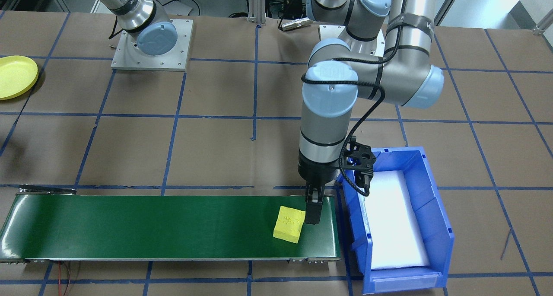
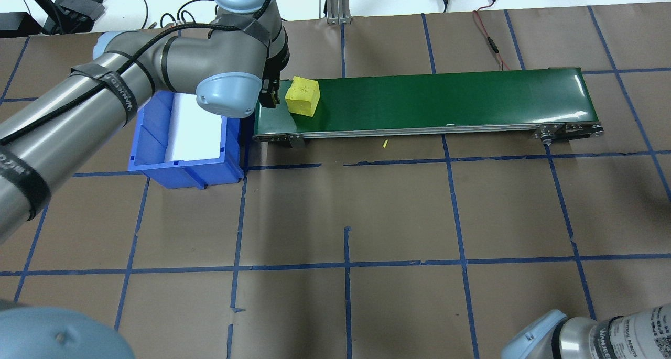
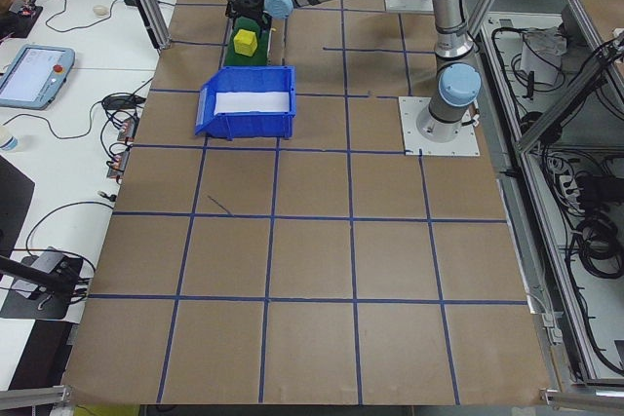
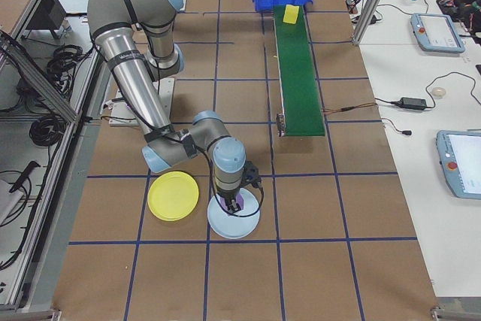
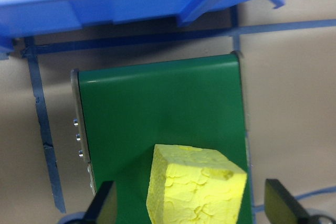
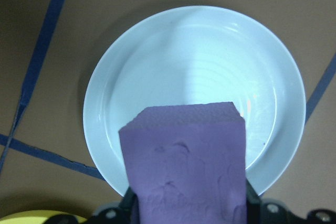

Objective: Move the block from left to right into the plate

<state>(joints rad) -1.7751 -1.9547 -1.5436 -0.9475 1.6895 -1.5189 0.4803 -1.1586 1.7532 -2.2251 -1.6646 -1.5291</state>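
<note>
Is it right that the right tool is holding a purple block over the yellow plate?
Not quite. The right tool does hold the purple block, but over the pale blue plate, not the yellow one. The exterior right view shows the yellow plate empty beside it.

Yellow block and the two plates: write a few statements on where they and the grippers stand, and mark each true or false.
1. The yellow block lies on the green conveyor belt. True.
2. The left gripper is shut on it. False: its fingers are spread either side of it.
3. The right gripper holds a purple block over a pale blue plate. True.
4. The yellow plate holds a block. False: it holds nothing.
</note>
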